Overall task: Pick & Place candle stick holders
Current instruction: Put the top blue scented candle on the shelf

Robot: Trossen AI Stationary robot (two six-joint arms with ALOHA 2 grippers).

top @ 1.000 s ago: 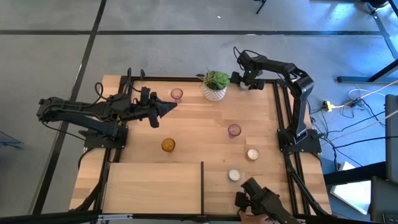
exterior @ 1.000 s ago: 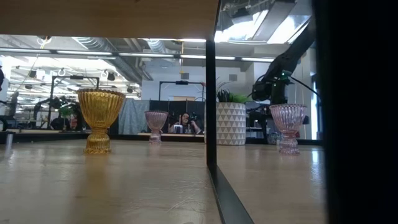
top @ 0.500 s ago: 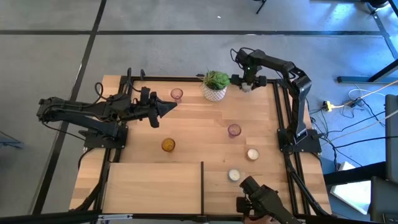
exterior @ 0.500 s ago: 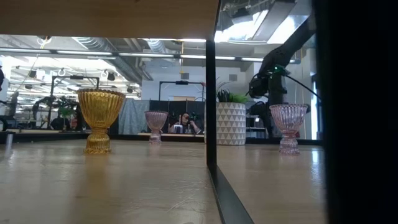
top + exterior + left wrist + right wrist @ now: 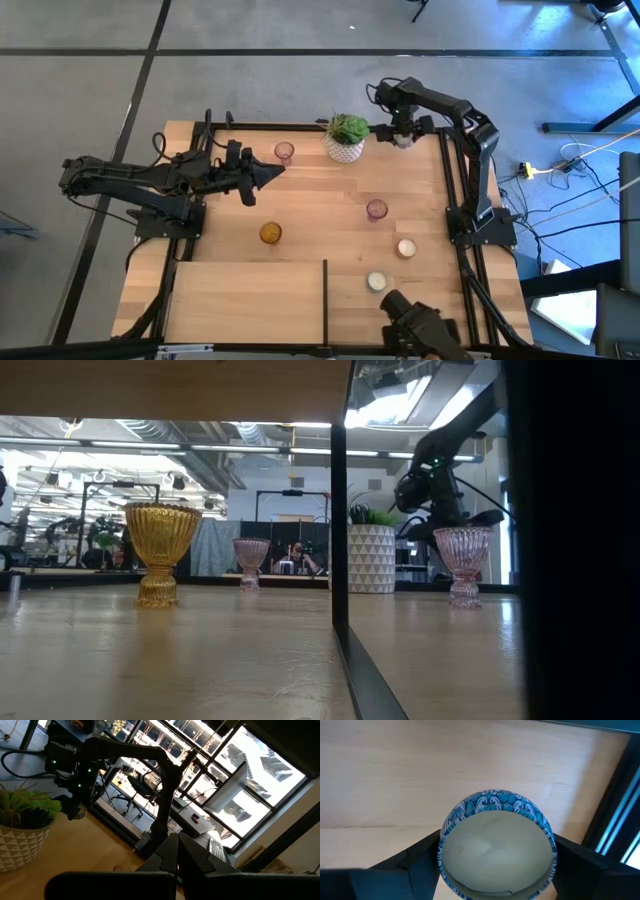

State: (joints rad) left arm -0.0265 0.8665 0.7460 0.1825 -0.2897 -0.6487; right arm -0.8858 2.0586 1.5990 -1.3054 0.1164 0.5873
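Wooden table [image 5: 300, 210], far corner: the right pincer [image 5: 403, 133] is clamped around a blue-patterned candle holder [image 5: 496, 845], fingers either side. Left pincer [image 5: 272, 172] is closed, empty.

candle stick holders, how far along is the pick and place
Early, as far as the views show. No holder looks placed yet. In hand: the right gripper has its jaws either side of a blue-patterned holder near the plant pot. Left: the amber holder, two pink holders and two white holders. The left gripper waits shut.
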